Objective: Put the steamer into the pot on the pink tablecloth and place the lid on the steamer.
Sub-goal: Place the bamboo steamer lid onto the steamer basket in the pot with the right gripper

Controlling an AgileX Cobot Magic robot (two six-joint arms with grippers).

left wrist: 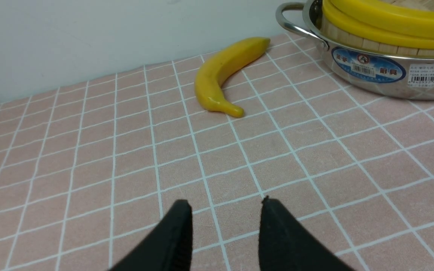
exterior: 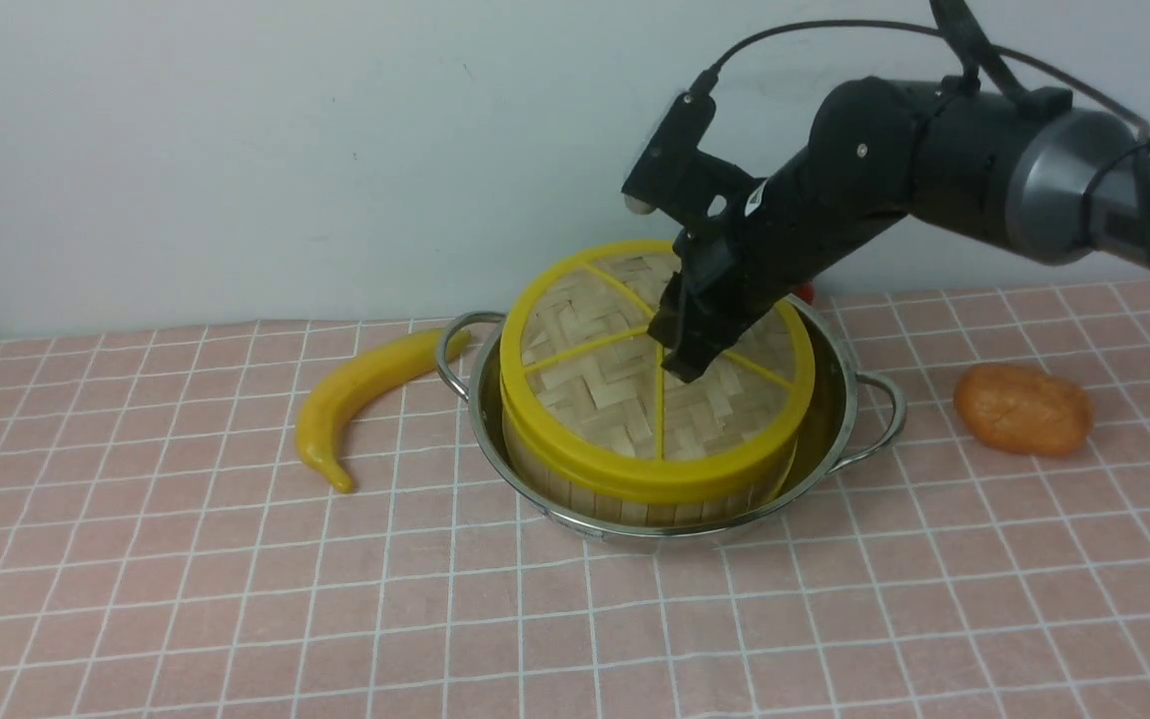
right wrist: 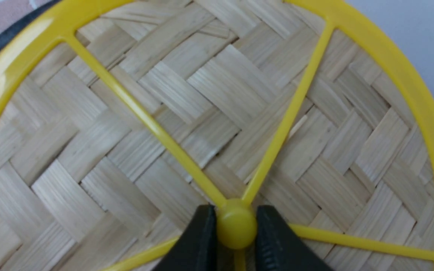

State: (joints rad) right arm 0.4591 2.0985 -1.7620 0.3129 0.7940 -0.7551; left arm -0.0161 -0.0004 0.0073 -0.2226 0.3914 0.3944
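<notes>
The black right gripper (right wrist: 236,241) clamps the round yellow knob (right wrist: 236,223) of the flat woven-bamboo lid (exterior: 605,369), on the slatted bamboo steamer (exterior: 625,504) inside the shiny steel pot (exterior: 840,419). The left gripper (left wrist: 225,210) hangs spread, empty, over the pink grid-lined tablecloth (left wrist: 126,158).

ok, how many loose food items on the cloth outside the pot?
2. A banana lies on the pink tablecloth left of the pot; an orange lump lies to its right. A red bit behind the pot is mostly hidden.

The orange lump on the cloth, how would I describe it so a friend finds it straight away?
Start at the shiny pot mid-cloth, holding the yellow-rimmed steamer. Look to its right side: the orange lump lies alone there. It is rounded and orange, unlike the long yellow banana on the pot's other side.
</notes>
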